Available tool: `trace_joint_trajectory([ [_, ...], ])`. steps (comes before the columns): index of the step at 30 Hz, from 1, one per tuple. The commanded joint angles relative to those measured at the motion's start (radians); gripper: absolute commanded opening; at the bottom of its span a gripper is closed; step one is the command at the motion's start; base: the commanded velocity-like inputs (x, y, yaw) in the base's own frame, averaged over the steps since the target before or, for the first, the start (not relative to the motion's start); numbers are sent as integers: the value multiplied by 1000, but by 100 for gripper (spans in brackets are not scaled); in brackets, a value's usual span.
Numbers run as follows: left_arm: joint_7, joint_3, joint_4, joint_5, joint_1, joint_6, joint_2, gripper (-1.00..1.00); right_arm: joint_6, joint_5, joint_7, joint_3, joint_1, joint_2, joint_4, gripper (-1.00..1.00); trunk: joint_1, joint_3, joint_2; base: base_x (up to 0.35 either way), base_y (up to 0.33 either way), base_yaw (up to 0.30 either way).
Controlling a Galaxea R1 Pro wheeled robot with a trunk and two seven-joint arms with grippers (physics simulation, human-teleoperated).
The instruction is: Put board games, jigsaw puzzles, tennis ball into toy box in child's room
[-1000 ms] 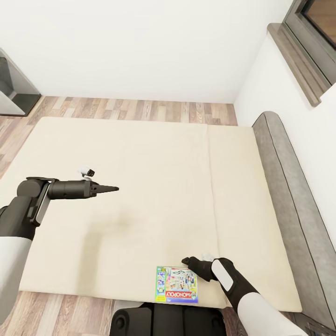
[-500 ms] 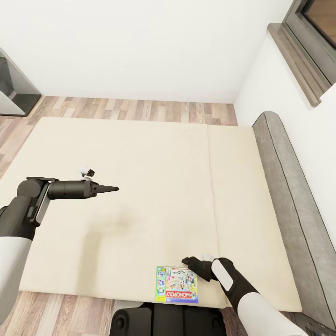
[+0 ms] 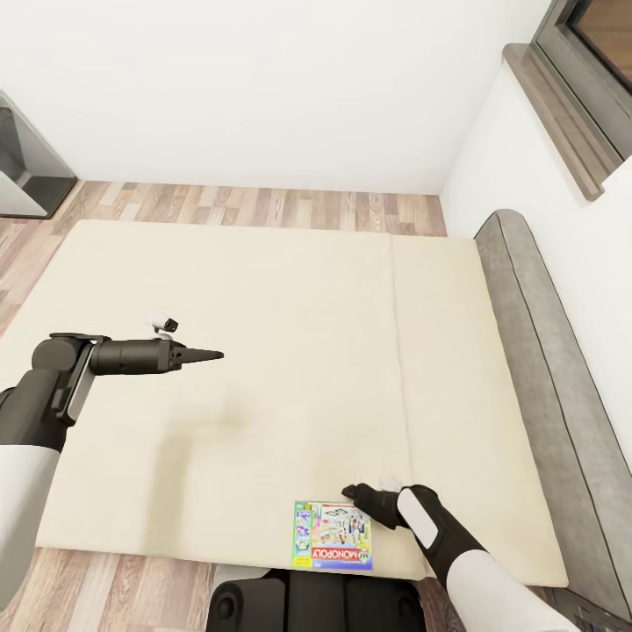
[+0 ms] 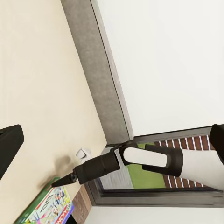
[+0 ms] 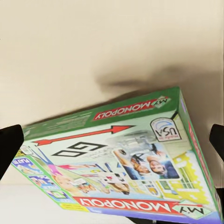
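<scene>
The Monopoly board game point(image 3: 333, 535) lies flat on the bed point(image 3: 290, 351), very close to the near edge of the beige mattress, just in front of the robot's base. The rest of the mattress is bare and wide, with much free room toward the far wall. The grey headboard point(image 3: 544, 369) runs along the right side of the bed, under a window sill point(image 3: 562, 114); wood-plank floor point(image 3: 263, 204) shows beyond the far edge.

The right pincer point(image 3: 349, 489) is low over the mattress, just beside the far right corner of the game box. In the right wrist view the box point(image 5: 121, 158) lies between its two dark fingertips point(image 5: 10, 144), which stand wide apart at the frame sides, not touching it, so it holds nothing.

The left pincer point(image 3: 215, 355) hangs over the middle left of the mattress, well apart from the box, pointing toward the headboard. Its fingers stand wide open, seen edge-on in the head view, with nothing between them.
</scene>
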Motion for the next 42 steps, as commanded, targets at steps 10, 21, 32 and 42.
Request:
trace_joint_trajectory([
  [10, -4, 0, 0, 0, 0, 11, 0, 100, -1, 28, -1, 5, 0, 1, -2, 100, 1, -1, -2, 0, 0, 0],
  [21, -4, 1, 0, 0, 0, 11, 0, 100, -3, 29, -1, 5, 0, 0, -3, 100, 1, -1, -2, 0, 0, 0],
  [32, -4, 1, 0, 0, 0, 11, 0, 100, -3, 29, -1, 5, 0, 1, -3, 100, 1, -1, -2, 0, 0, 0],
  [42, -4, 1, 0, 0, 0, 11, 0, 100, -21, 29, -1, 6, 0, 0, -2, 100, 1, -1, -2, 0, 0, 0],
])
